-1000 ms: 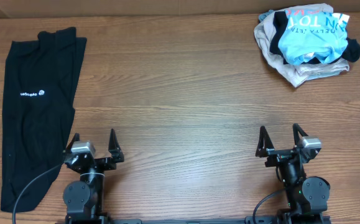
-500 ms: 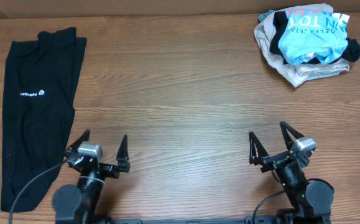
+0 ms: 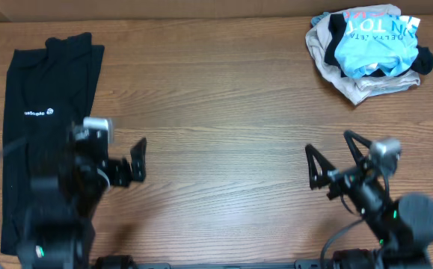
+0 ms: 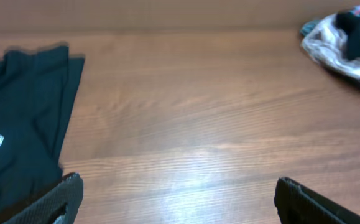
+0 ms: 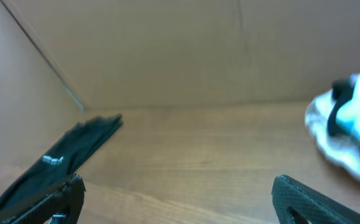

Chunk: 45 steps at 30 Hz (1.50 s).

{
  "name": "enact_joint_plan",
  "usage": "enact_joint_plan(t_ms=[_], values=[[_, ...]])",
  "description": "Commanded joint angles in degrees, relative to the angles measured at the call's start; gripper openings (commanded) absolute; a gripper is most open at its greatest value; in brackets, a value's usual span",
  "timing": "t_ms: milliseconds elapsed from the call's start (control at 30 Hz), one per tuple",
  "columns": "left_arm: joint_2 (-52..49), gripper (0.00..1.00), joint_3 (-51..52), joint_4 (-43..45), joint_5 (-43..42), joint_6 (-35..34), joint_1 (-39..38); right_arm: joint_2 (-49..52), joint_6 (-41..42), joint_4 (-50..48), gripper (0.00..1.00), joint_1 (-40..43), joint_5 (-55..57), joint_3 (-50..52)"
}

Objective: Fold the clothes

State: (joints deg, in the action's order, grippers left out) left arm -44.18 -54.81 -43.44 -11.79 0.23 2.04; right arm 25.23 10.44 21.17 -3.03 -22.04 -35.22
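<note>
Both are spread wide and empty: left hand (image 3: 111, 149), right hand (image 3: 328, 143). Your long black fabric garment (image 3: 44, 119) lies flat along the left edge of the wooden tabletop (image 3: 223, 112), close by the left hand. Pinch just one layer and it'll probably bunch up or slide off that edge.

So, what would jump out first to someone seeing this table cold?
The long black garment lies flat along the left side of the table, its small white logo showing. At the far right corner sits a crumpled pile, a light blue shirt over a beige garment. The left gripper and right gripper are open and empty.
</note>
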Motion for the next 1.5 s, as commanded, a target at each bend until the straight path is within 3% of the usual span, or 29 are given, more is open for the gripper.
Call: enact_joint_plan(t_ms=[0,233,400,600,767,1000,1200,1333,1467], values=[[-9.7,1.0,-10.7,-5.9,3.4,1.7,0.6,11.1,0.1,4.6,1.0,-0.2,-2.6,-9.5],[-24.0,1.0,-22.4,-13.7,1.7,2.8,0.6,34.3,0.1,11.5,1.0,-0.2,-10.9,-23.5],[-28.8,1.0,-22.6,-12.3,1.8,2.8,0.6,46.1,0.3,2.8,1.0,-0.2,-21.0,-24.7],[-36.2,1.0,-22.6,-7.2,8.9,1.7,0.7,57.8,0.3,-7.3,0.98,-0.3,-32.3,-24.7],[-44.9,1.0,-22.6,-6.4,20.3,-9.7,1.9,65.2,0.3,-8.7,0.86,-2.5,-30.2,-24.7],[-55.1,0.97,-22.6,-6.0,23.1,-15.8,7.5,71.9,0.3,-10.1,0.84,-9.7,-21.2,-24.7],[-60.2,0.93,-22.6,-1.5,25.5,-15.9,12.7,73.4,0.3,-13.3,0.82,-17.0,-13.4,-24.7],[-62.8,0.82,-22.6,4.7,25.9,-15.1,14.9,73.5,0.3,-13.8,0.8,-20.5,-7.1,-24.7],[-66.7,0.8,-22.6,9.5,28.8,-14.4,15.6,73.5,0.3,-13.8,0.79,-22.2,-3.5,-24.7]])
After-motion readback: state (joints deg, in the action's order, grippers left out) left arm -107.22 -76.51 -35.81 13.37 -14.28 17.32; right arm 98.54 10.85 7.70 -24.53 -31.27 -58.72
